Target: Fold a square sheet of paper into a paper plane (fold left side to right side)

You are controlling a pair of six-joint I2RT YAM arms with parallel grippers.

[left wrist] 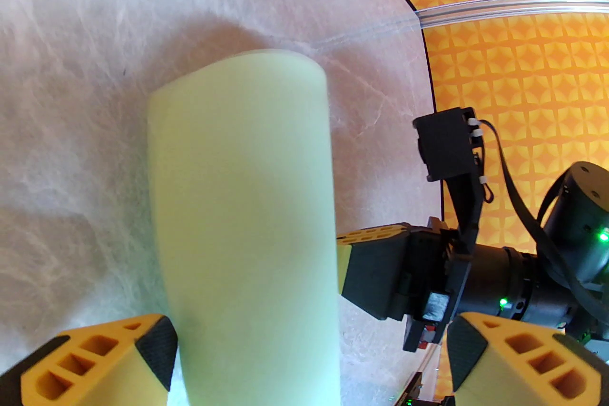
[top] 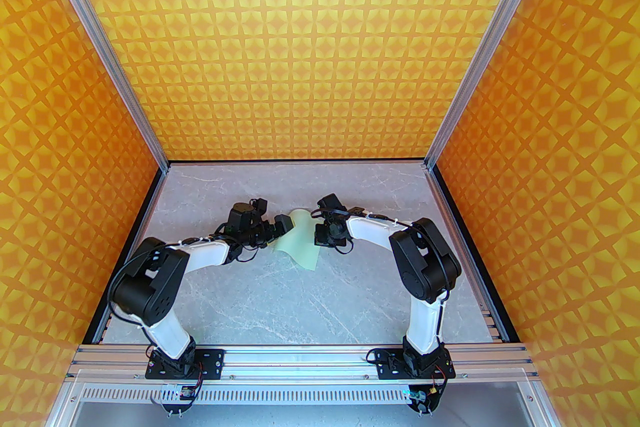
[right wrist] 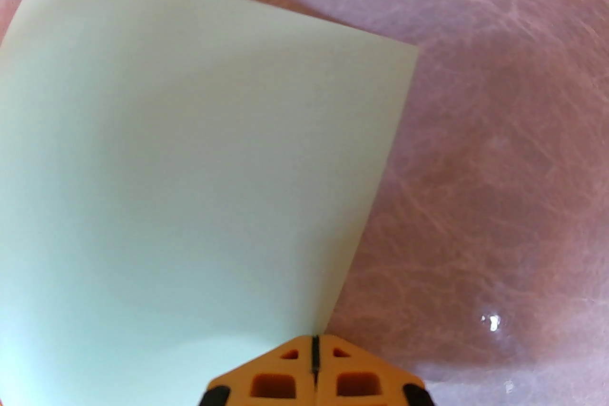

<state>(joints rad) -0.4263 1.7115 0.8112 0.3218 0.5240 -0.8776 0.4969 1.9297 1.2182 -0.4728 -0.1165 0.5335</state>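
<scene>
- The sheet of paper (top: 300, 245) is showing a plain pale mint green.
- The table (top: 280, 305) is showing grey marble with thin white veins.
- The walls (top: 300, 39) at nine, twelve and three o'clock are showing an orange-and-yellow pattern of repeating four-pointed stars.
- The arms (top: 200, 260) are showing white shells and black joints.
- The fingers (left wrist: 90, 366) are showing orange with black pads.
- The frame posts (top: 105, 44) are gleaming silver.

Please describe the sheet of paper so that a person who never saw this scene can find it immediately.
On the grey marble table, enclosed by orange patterned walls, find the right gripper near the middle. The sheet of paper is pinched at its edge in that gripper and bows toward the left gripper. It is the only pale mint-green thing, and thin.
</scene>
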